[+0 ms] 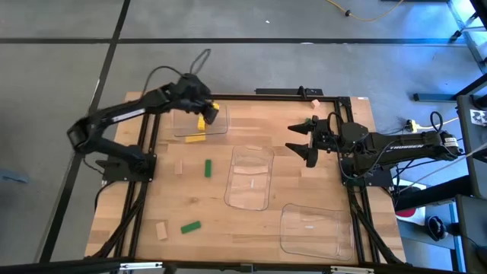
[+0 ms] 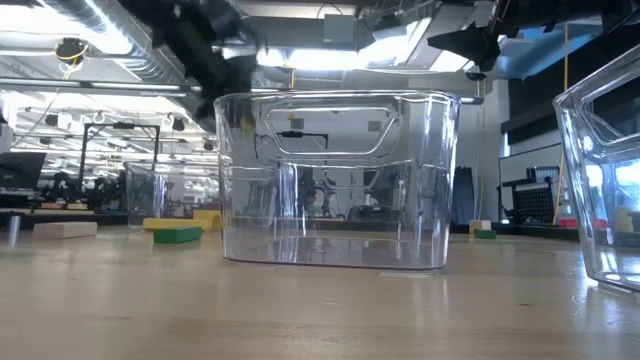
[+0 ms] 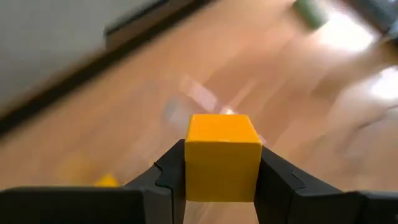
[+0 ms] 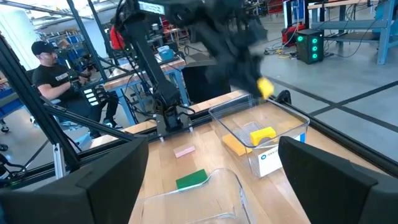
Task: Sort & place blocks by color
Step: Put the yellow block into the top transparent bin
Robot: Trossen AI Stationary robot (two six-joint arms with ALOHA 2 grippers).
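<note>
My left gripper [image 1: 208, 116] hangs over the far-left clear tray [image 1: 219, 129], shut on a yellow cube [image 3: 222, 134]. In the right wrist view the cube [image 4: 264, 87] hangs above this tray, which holds one other yellow block, with another on the table just outside it. Two green blocks [image 1: 207, 168] [image 1: 190, 226] and two tan blocks [image 1: 179, 166] [image 1: 161, 230] lie flat on the table's left half. My right gripper [image 1: 308, 141] is open, held above the table's right side, touching nothing. My left gripper pinches the yellow cube between its two fingers [image 3: 171, 171], one on each of two opposite side faces [image 3: 193, 168]. The cube is lifted clear and hangs in the air above the far-left tray.
A second clear tray [image 1: 251, 179] stands mid-table and a third [image 1: 312, 228] at the near right corner. A small pinkish block [image 1: 314, 103] lies by the far edge. Beyond the table's left side a person [image 4: 53, 74] sits at a workstation.
</note>
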